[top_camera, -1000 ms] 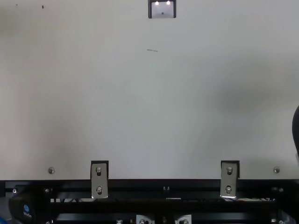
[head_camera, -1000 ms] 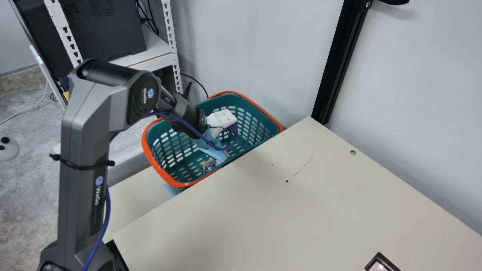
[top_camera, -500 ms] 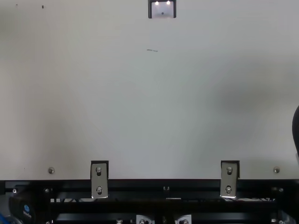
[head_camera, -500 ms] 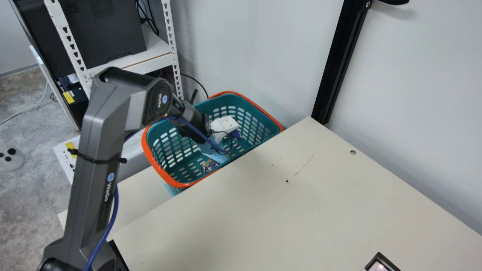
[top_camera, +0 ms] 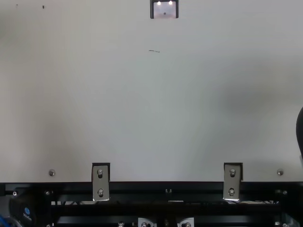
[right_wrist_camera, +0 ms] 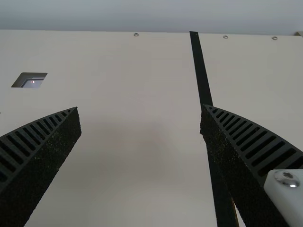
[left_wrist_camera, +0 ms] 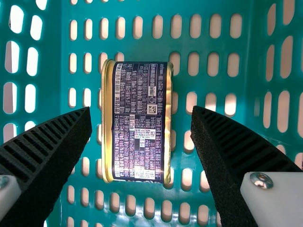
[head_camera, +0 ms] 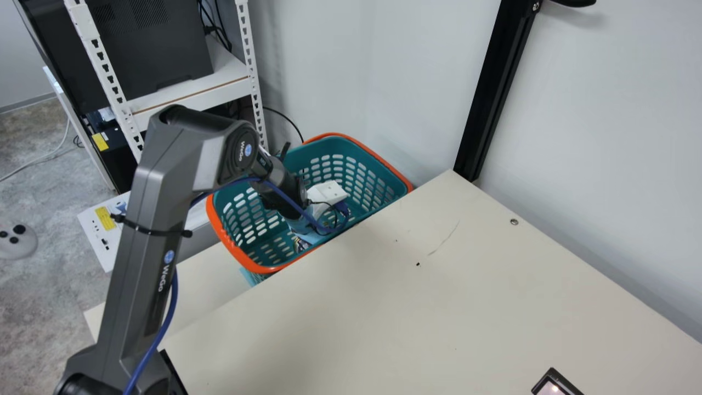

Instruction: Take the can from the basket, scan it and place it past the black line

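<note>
Your left gripper [left_wrist_camera: 141, 111] hung spread above the can [left_wrist_camera: 139, 123], which lay in the basket [head_camera: 233, 252]. You seemed to be at the pick; next you needed to lower squarely and close. Your right gripper [right_wrist_camera: 140, 111], also spread, hung over the table [right_wrist_camera: 137, 71].

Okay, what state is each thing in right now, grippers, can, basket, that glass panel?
Left gripper, open, empty
Right gripper, open, empty
Can, on its side in the basket, ungripped
Basket, upright, uncovered
Panel, bright spots; lit or reflecting, can't tell
</note>
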